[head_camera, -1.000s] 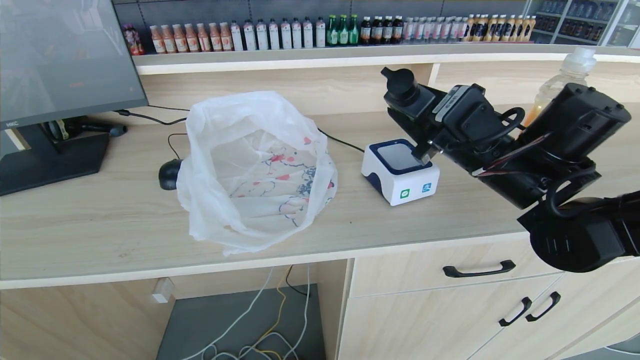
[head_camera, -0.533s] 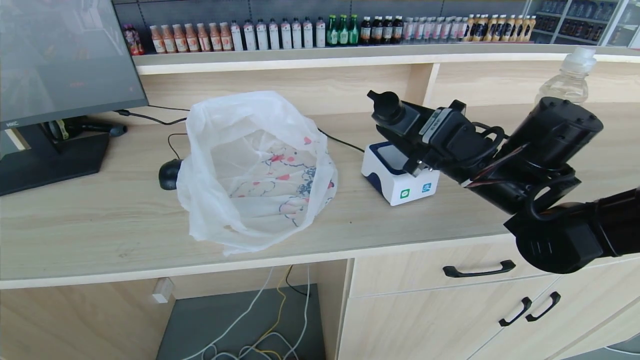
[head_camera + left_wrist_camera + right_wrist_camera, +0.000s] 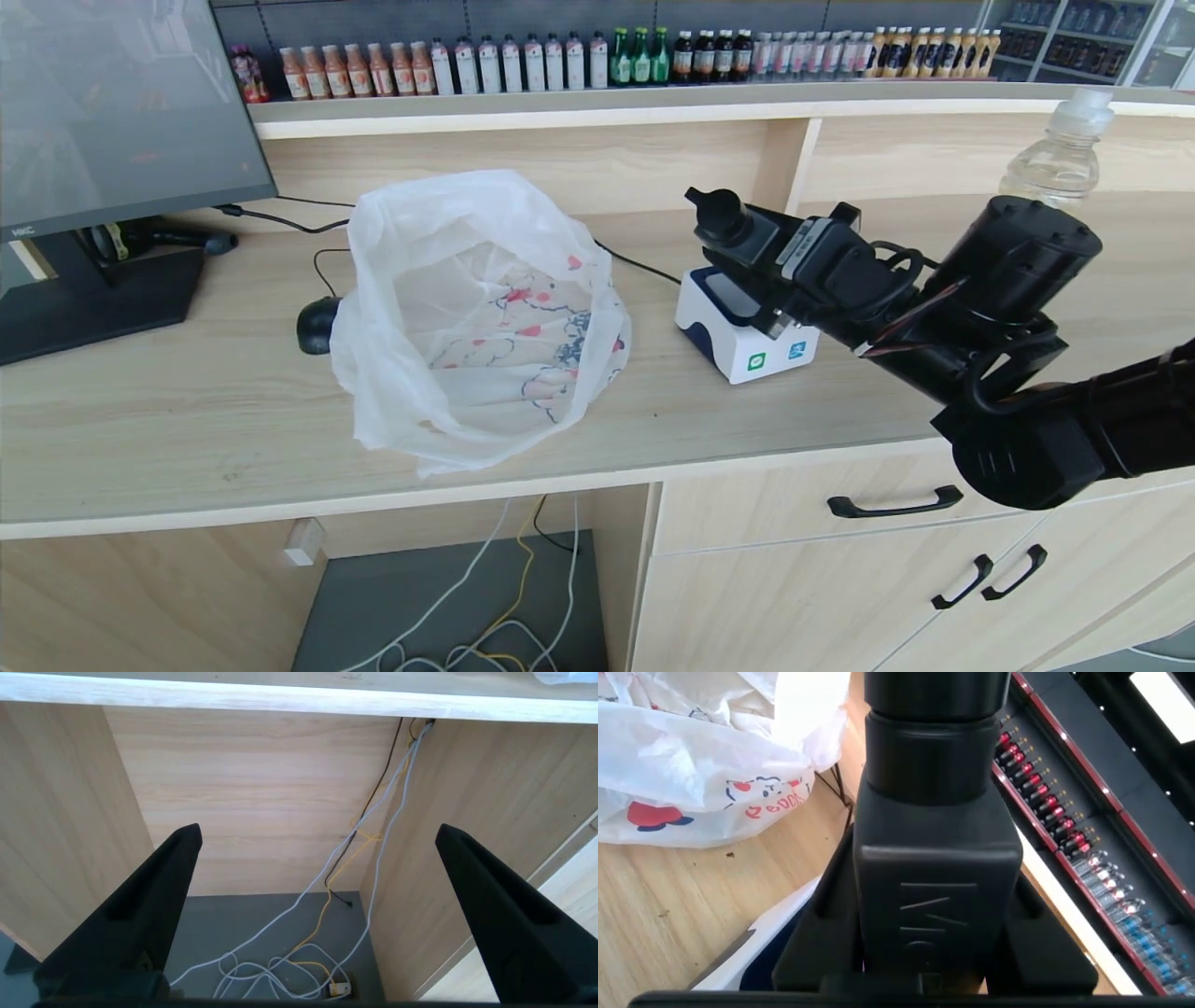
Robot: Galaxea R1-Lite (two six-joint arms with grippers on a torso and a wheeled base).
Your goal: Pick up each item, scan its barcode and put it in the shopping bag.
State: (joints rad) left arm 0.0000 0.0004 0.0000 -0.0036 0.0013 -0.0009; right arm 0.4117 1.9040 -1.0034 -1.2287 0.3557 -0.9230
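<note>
My right gripper (image 3: 780,257) is shut on a black square bottle (image 3: 747,233) with a round cap, held tilted just above the white and blue scanner (image 3: 747,350) on the counter. The right wrist view looks along the black bottle (image 3: 934,887), with the scanner (image 3: 757,952) below it and the shopping bag (image 3: 691,756) beyond. The white plastic shopping bag (image 3: 476,317) stands open on the counter to the scanner's left. My left gripper (image 3: 322,919) is held open in front of the counter, nothing between its fingers.
A monitor (image 3: 112,103) stands at the counter's far left with a black mouse (image 3: 316,324) beside the bag. A clear bottle (image 3: 1064,154) stands at the back right. Drinks line the rear shelf (image 3: 607,56). Cables (image 3: 308,961) lie under the counter.
My right arm has carried the black bottle left and down, so it now hangs directly over the scanner's window. The bag and scanner have not moved.
</note>
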